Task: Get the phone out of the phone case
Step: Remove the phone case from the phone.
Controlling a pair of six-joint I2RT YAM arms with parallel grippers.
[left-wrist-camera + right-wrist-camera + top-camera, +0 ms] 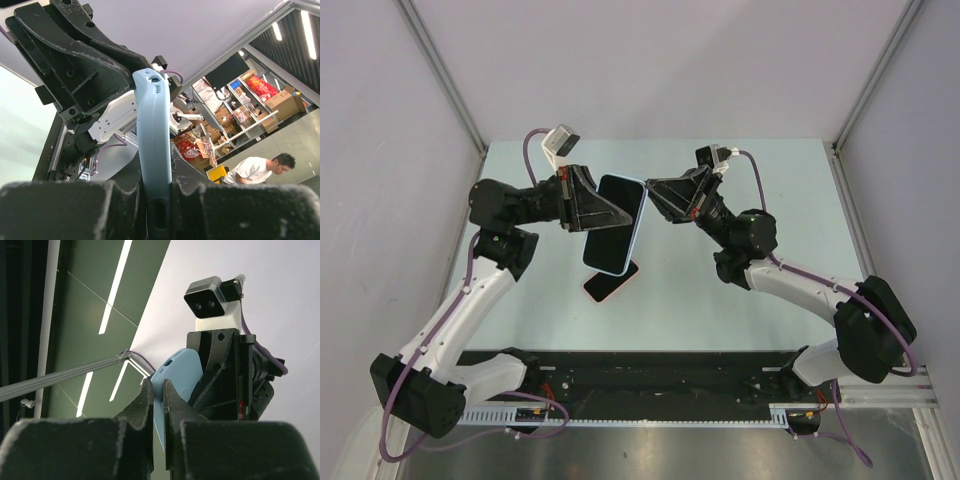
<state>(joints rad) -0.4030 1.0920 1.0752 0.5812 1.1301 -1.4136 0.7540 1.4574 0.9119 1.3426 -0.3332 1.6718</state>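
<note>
Left gripper closed tight on light-blue phone case, one edge; right gripper pinches opposite edge; phone still sits in case, above table; advised: work phone out of case

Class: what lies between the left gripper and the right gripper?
The blue phone case, pinched by both above the table; the top view shows it.

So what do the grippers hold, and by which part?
Both hold the light blue phone case: left gripper shut on its left edge, right gripper on its right edge.
</note>
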